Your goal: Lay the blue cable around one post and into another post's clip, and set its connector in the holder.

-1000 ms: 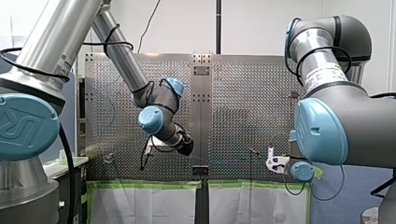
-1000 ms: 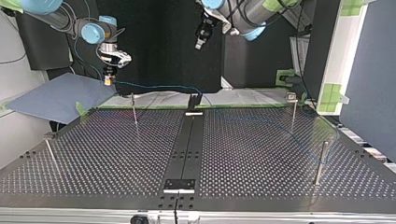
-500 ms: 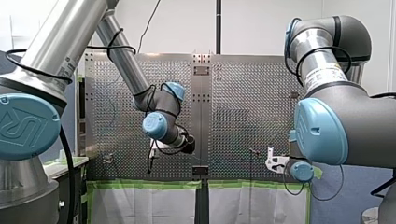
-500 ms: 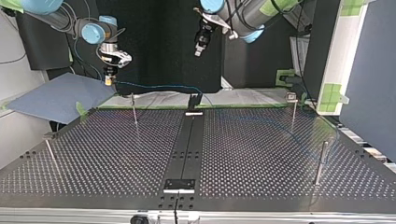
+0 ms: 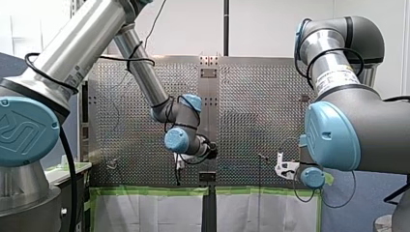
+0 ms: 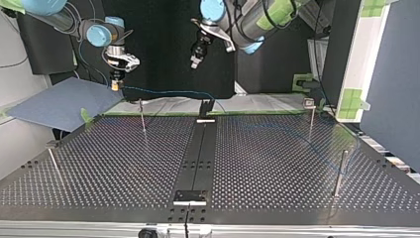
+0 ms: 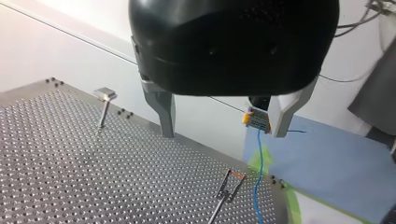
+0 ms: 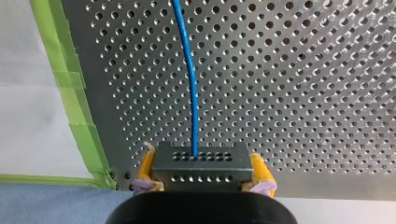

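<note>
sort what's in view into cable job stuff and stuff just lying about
For the job: blue cable; its connector, in my right arm's jaws; upright posts; clip-topped post; black holder.
Lying about: blue sheet; green tape.

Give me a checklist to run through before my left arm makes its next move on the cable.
1. My right gripper grips the connector: ok, shut on it between yellow pads.
2. My left gripper free to take the cable: ok, open and empty.
3. Left gripper clear of the blue cable: ok, it hangs above it, apart.
4. Cable in the clip post: not ok, it passes beside the clip, apart.
5. Cable around a post: cannot tell.
6. Connector set down: not ok, held in the air.
</note>
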Controlling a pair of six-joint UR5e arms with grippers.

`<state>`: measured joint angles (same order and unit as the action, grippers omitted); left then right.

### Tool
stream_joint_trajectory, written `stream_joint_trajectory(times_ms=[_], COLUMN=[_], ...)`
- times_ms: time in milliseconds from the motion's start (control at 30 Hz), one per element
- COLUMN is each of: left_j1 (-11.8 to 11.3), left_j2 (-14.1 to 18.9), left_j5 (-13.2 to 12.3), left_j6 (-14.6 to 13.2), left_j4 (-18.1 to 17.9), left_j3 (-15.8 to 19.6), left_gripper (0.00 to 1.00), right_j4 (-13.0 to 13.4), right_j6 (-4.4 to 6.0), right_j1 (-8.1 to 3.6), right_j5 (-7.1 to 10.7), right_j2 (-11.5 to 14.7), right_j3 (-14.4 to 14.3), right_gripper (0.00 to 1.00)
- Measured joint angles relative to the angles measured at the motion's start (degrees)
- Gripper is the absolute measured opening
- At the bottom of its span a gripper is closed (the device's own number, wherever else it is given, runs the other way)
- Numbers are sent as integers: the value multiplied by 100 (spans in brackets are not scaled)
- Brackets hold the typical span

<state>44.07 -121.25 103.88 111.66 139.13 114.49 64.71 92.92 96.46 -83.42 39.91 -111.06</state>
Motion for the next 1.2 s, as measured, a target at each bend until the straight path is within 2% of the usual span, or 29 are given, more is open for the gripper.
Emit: stream_joint_trajectory(times_ms=[133, 500, 1100, 1200], left_j1=[9, 30, 86, 113], left_j2=[-199, -731, -1437, -1573], left_j5=[6, 91, 45, 1], left_j6=[55, 96, 175, 209], left_j4=[-199, -739, -1557, -1588], left_j3=[-177, -360, -1159, -1309], left_gripper=[98, 98, 98, 98], right_j4=[-1, -1, -42, -44], right_j6=[4, 18, 26, 27], right_j1=[0, 1, 9, 10], right_j5=[0, 0, 9, 9], right_j2=[1, 0, 0, 0], right_j3=[0, 0, 0, 0], right_gripper=[0, 0, 0, 0])
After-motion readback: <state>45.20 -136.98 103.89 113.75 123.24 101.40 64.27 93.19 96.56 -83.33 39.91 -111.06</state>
